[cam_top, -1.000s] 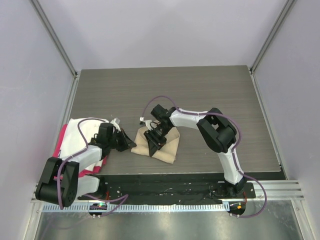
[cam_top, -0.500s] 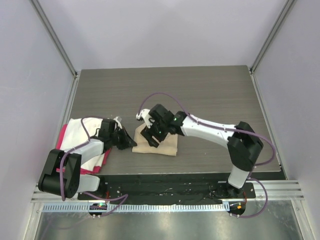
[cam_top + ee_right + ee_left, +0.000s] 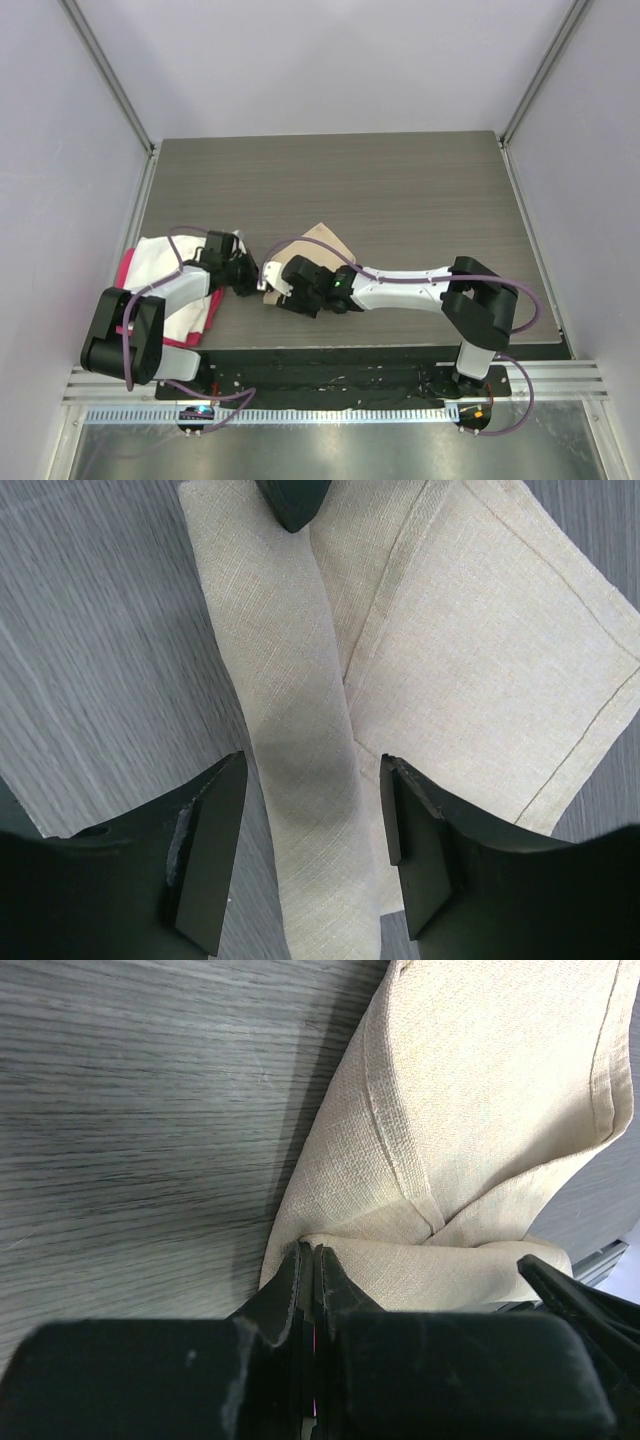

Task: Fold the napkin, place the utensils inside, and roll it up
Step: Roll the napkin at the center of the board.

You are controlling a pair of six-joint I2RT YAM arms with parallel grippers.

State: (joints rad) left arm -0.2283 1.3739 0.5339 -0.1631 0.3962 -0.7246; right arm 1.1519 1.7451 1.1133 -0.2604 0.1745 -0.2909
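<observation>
The beige napkin (image 3: 325,245) lies partly folded on the table, left of centre. In the right wrist view a long folded strip of the napkin (image 3: 300,730) runs over a flat square layer. My right gripper (image 3: 283,285) is open, low over the napkin's near-left end, its fingers (image 3: 210,850) on either side of the strip (image 3: 315,775). My left gripper (image 3: 248,278) is shut, its tips pinching the napkin's left edge (image 3: 308,1252); the napkin (image 3: 470,1130) spreads beyond them. Its tip also shows in the right wrist view (image 3: 292,502). The spoon is out of view.
A white cloth (image 3: 160,262) lies over a pink-red cloth (image 3: 125,272) at the table's left edge, under my left arm. Grey walls enclose the table on three sides. The metal rail with both arm bases (image 3: 330,375) runs along the near edge.
My right arm has stretched out low and turned its gripper, which is still over the napkin. The napkin has spread out, its far corner now showing. The left gripper has barely moved.
</observation>
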